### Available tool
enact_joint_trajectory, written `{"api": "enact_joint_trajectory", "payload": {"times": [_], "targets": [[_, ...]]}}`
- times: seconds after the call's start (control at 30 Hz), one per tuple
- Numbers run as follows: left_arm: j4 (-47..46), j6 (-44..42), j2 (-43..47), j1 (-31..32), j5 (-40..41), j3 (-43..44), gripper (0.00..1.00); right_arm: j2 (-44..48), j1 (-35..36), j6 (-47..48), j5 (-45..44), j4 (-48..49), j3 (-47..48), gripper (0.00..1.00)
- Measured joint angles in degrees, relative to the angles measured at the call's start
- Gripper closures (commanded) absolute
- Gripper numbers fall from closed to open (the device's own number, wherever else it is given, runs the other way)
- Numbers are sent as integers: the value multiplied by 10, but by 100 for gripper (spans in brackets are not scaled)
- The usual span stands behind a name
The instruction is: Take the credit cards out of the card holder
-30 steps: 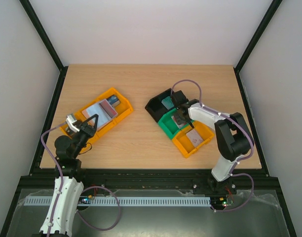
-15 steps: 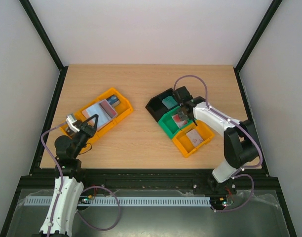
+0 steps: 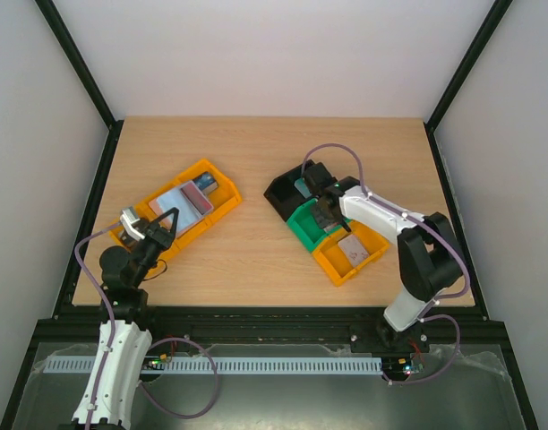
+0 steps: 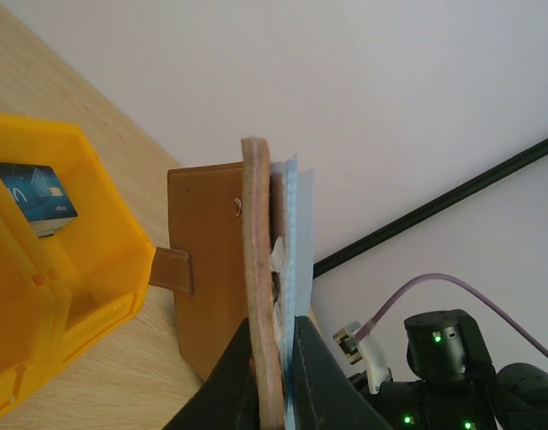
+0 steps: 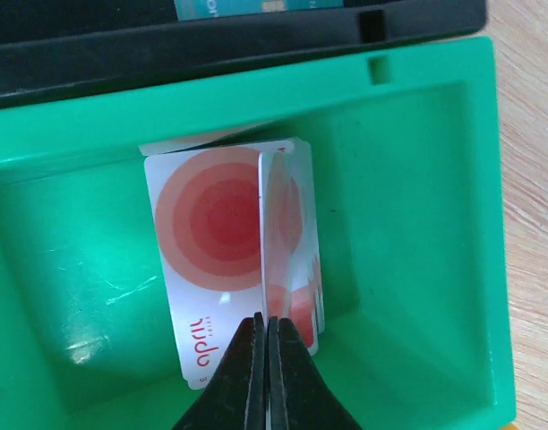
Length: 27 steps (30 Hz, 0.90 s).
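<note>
My left gripper [image 3: 164, 218] is shut on the card holder [image 3: 178, 199], holding it over the left orange bin [image 3: 222, 202]. In the left wrist view the holder [image 4: 220, 260] is edge-on, brown outside and pale blue inside, pinched between the jaws of the left gripper [image 4: 278, 358]. A blue card [image 4: 32, 193] lies in that bin. My right gripper [image 3: 325, 215] is over the green bin [image 3: 303, 224]. In the right wrist view it [image 5: 267, 327] is shut on a red-and-white card [image 5: 267, 233], held edge-on above other red cards [image 5: 207, 260].
A black bin [image 3: 281, 193] with a teal card [image 3: 302, 185] touches the green bin's far side. An orange bin [image 3: 332, 260] with a whitish-grey card [image 3: 354, 249] touches its near side. Black frame rails border the wooden table.
My right gripper pulled back a little to the right, then came back left over the green bin. The left arm and the card holder have not moved.
</note>
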<state>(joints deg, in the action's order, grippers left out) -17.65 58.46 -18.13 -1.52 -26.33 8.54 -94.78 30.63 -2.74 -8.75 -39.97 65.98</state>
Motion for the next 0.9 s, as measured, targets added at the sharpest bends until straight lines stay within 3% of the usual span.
{"api": "enact_joint_trajectory", "payload": {"times": [0.37,0.73,0.9], "targets": [[0,0,1,0,0,0,98,-37,39,1,-65,-9,20,98],[0,0,3,0,0,-2,98,-63,48,11,-64,-18,21,75],[0,0,3,0,0,-3,98,-63,49,12,-62,-22,24,71]]}}
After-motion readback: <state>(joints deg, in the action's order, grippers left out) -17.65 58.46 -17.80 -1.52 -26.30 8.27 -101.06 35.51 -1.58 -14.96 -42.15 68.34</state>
